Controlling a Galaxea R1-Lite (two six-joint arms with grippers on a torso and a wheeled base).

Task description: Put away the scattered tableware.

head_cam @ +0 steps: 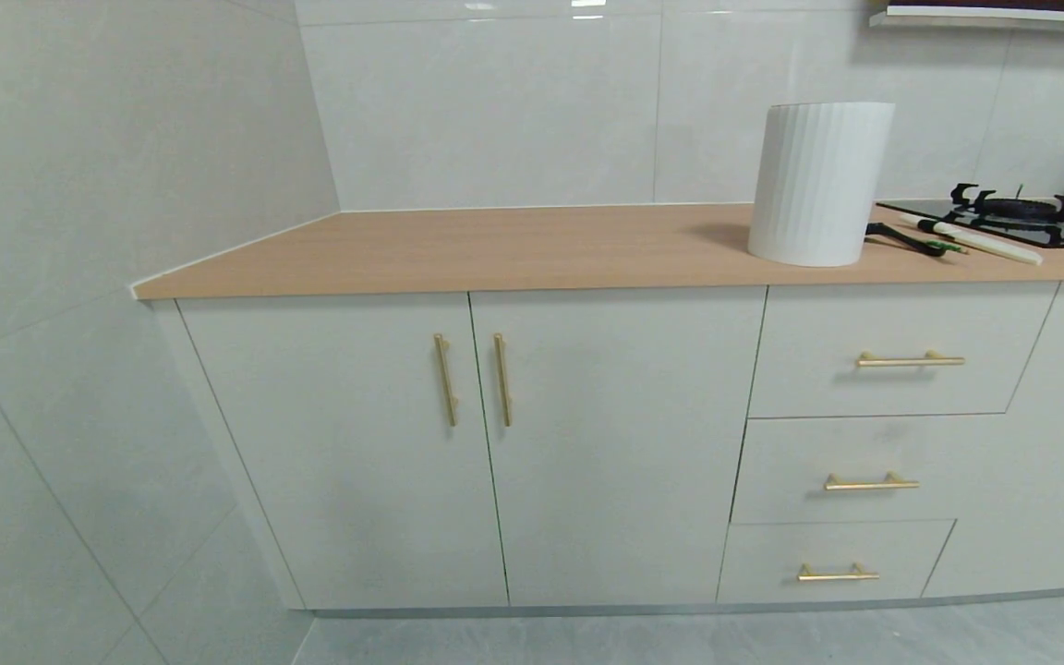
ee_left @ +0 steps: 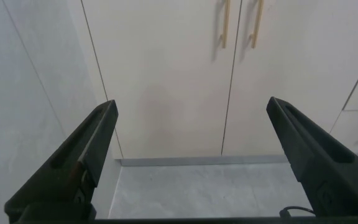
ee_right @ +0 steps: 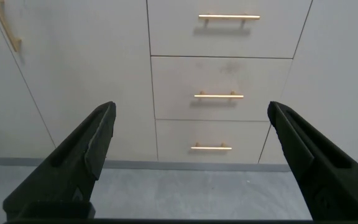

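A tall white ribbed container stands on the wooden countertop, towards its right. Just right of it lie utensils: a black-handled one and a long white-handled one pointing towards the stove. My left gripper hangs low in front of the cabinet doors, fingers wide open and empty. My right gripper hangs low facing the drawers, also wide open with nothing in it.
A black gas stove sits at the counter's far right. Below the counter are two cabinet doors with gold handles and three drawers. A tiled wall closes off the left side. Grey floor lies in front.
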